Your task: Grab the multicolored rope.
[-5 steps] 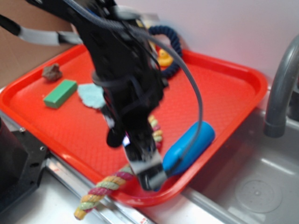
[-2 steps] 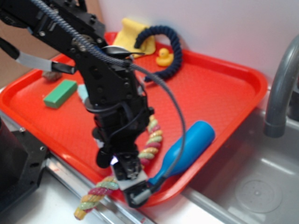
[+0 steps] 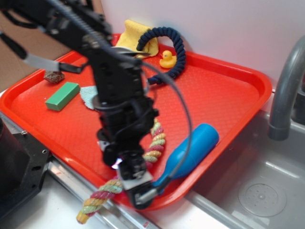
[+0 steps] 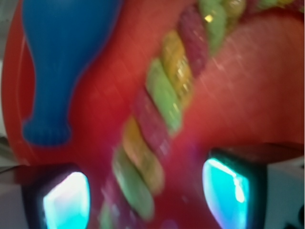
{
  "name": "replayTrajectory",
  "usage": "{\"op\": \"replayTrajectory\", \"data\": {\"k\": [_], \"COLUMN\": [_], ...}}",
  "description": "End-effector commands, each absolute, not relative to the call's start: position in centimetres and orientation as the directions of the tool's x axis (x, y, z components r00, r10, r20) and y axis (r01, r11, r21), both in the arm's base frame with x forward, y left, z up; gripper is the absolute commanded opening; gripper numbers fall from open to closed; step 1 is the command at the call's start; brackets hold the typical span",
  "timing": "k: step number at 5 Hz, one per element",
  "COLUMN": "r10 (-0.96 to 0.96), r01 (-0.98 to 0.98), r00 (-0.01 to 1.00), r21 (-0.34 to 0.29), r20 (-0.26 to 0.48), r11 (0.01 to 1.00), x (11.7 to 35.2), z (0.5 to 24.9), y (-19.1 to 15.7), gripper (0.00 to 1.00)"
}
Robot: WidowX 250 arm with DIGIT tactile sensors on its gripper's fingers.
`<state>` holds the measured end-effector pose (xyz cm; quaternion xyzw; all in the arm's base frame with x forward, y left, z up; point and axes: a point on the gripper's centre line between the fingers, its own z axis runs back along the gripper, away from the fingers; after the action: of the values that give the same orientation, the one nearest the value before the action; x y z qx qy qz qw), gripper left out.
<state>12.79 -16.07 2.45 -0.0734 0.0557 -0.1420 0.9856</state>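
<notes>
A red tray (image 3: 224, 90) sits on a steel worktop (image 3: 248, 205) beside a sink with a grey tap (image 3: 286, 90), a pale wall behind. On the tray lie a green block (image 3: 62, 96), a small brown lump (image 3: 53, 76), a pale blue cloth (image 3: 88, 97), a yellow cloth (image 3: 133, 38), a yellow duck (image 3: 167, 59), a dark navy rope (image 3: 174, 47) and a blue bottle (image 3: 190, 149). The multicolored rope (image 3: 155, 143) runs from mid-tray past the bottle and over the near rim, its end hanging off onto the worktop. The end effector (image 3: 139, 188) hangs low over the near rim; in the wrist view its fingers (image 4: 226, 193) are spread apart, released, with the rope passing between them and touching neither. Compared with a moment ago, the arm is in nearly the same pose, and the end effector is still over the rope beside the bottle's neck.
</notes>
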Motion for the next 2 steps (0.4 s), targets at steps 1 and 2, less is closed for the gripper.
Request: {"op": "replayTrajectory", "data": {"k": [1,2], "r10": [-0.302,-0.306], "r01": [0.278,0.283], "r00": [0.936,0.936], "r21": [-0.147,-0.145], "r20": [-0.179,-0.172], "r11": [0.949,0.948], "x": [13.10,12.96], "z": [1.72,2.05], "y": [-17.22,-17.21], "gripper": [0.00,0.00]}}
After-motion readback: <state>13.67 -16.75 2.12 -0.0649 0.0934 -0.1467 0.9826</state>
